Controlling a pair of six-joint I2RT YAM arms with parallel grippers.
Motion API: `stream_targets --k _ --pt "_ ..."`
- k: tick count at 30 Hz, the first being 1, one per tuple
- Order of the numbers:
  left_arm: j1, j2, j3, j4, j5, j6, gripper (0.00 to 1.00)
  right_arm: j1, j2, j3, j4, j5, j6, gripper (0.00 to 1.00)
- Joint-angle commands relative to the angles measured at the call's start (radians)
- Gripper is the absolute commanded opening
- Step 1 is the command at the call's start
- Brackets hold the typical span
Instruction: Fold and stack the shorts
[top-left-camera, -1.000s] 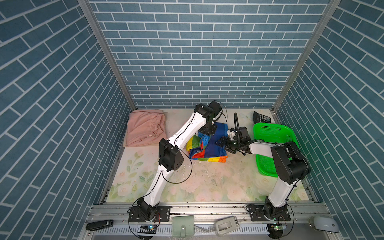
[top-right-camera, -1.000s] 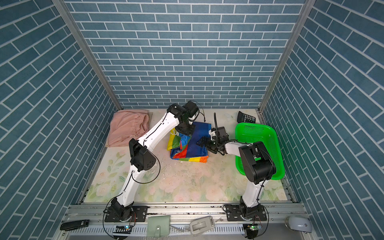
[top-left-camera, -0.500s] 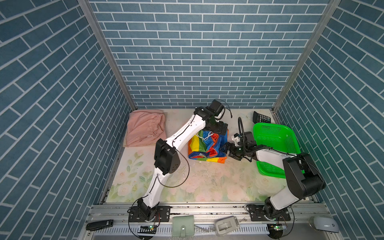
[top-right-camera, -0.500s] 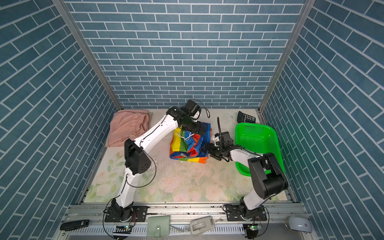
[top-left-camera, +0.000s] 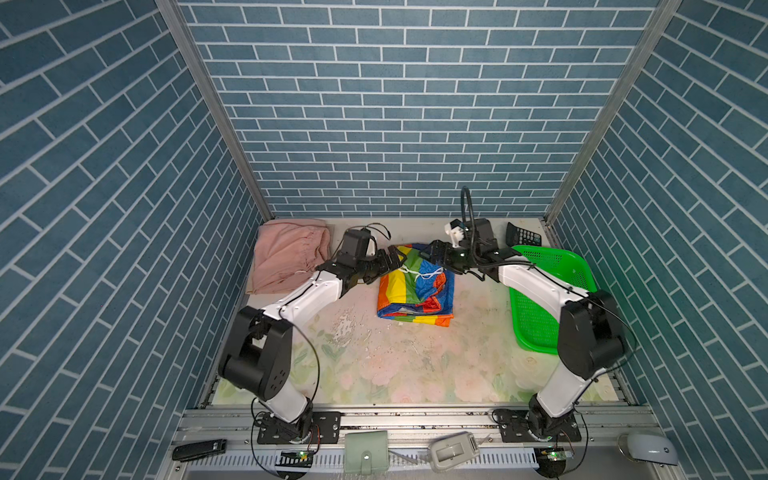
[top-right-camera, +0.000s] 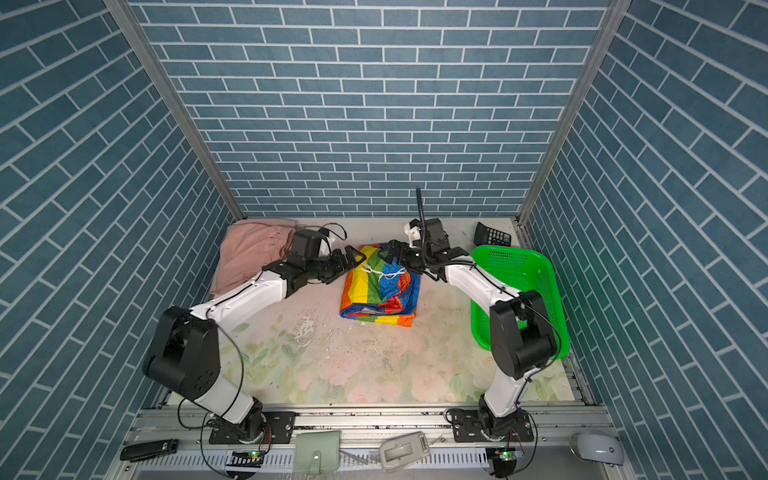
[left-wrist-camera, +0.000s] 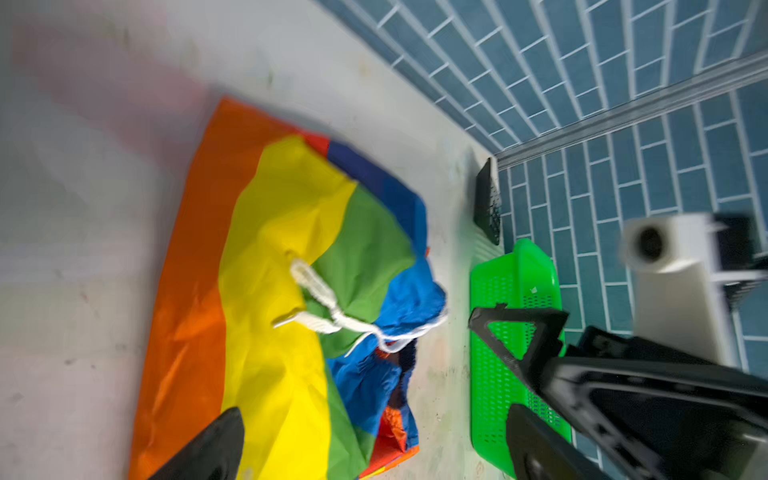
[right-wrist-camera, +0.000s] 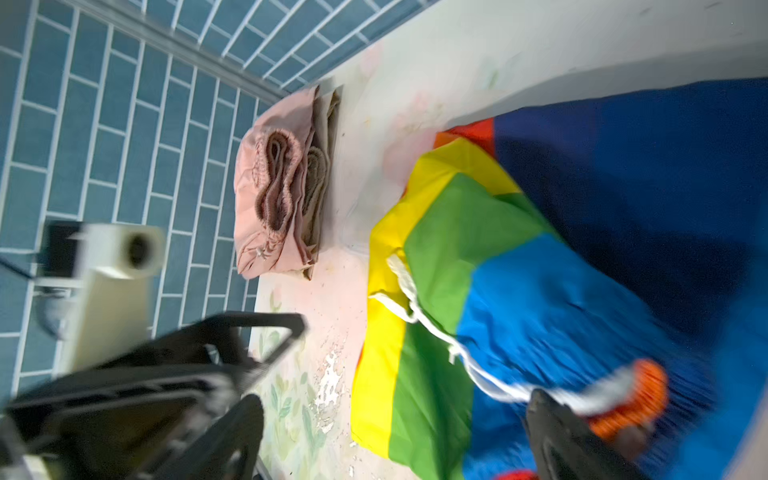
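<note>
The rainbow-striped shorts (top-left-camera: 411, 293) (top-right-camera: 376, 295) lie folded mid-table, white cord (left-wrist-camera: 328, 307) on top. My left gripper (top-left-camera: 395, 259) (top-right-camera: 354, 258) hovers open at their far left corner, with nothing between its fingers (left-wrist-camera: 374, 419). At their far right corner my right gripper (top-left-camera: 436, 254) (top-right-camera: 395, 253) is open too, above the cloth (right-wrist-camera: 397, 401). The pink shorts (top-left-camera: 286, 257) (right-wrist-camera: 270, 187) lie folded at the back left on top of the beige shorts (right-wrist-camera: 322, 166), which show only at one edge.
A green mesh basket (top-left-camera: 552, 291) (top-right-camera: 519, 286) stands along the right side, partly under my right arm. A black calculator (top-left-camera: 523, 237) leans in the back right corner. Walls close in on three sides.
My left gripper has opened, let go of the rainbow shorts and drawn back to the left. My right gripper has moved toward the back. The shorts now lie folded with the cord on top.
</note>
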Motion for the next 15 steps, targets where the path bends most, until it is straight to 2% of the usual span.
stream_targets --k 1,8,11,15 --pt "-0.004 -0.008 -0.063 0.307 0.031 -0.177 1.00 0.020 0.118 0.070 0.099 -0.076 0.117 0.99" --pt "-0.069 0.065 -0.132 0.353 0.014 -0.187 1.00 -0.088 0.320 0.161 0.008 -0.080 -0.001 0.99" --pt "-0.116 0.114 -0.181 0.376 -0.001 -0.187 1.00 -0.155 0.358 0.134 0.037 -0.132 -0.017 0.99" --pt "-0.156 0.186 -0.260 0.448 -0.004 -0.212 1.00 -0.193 0.380 0.146 0.012 -0.191 -0.073 0.99"
